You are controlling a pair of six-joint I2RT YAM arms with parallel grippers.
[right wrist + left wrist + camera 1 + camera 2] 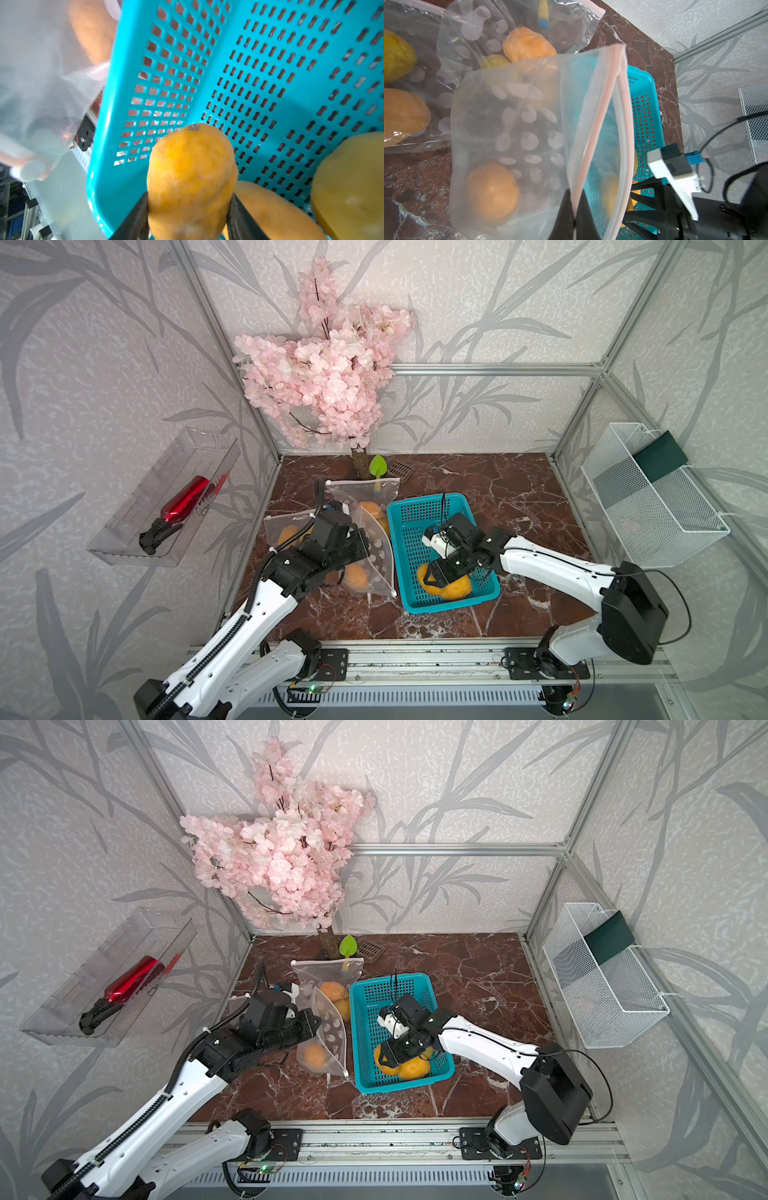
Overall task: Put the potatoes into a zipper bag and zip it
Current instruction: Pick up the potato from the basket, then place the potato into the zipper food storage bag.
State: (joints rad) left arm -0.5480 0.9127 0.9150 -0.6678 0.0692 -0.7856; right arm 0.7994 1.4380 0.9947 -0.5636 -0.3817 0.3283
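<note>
A clear zipper bag [376, 556] [529, 124] with white dots stands beside the teal basket [419, 506]. My left gripper [574, 195] [365, 545] is shut on one side of its pink zip rim, so the mouth gapes toward the basket. One orange potato [493, 191] lies inside that bag. At the basket's near end my right gripper [189, 196] [434, 576] is shut on a yellow-orange potato [191, 166], one finger on each side. Two more potatoes [353, 176] [270, 212] lie next to it on the basket floor.
Two other clear bags [365, 493] [286, 526] with potatoes lie behind and left of the held bag. A pink blossom tree [328, 364], a green scoop [377, 466] and a brown grate [401, 470] stand at the back. A clear shelf with a red spray bottle [183, 504] and a white wire basket [648, 497] hang on the side walls.
</note>
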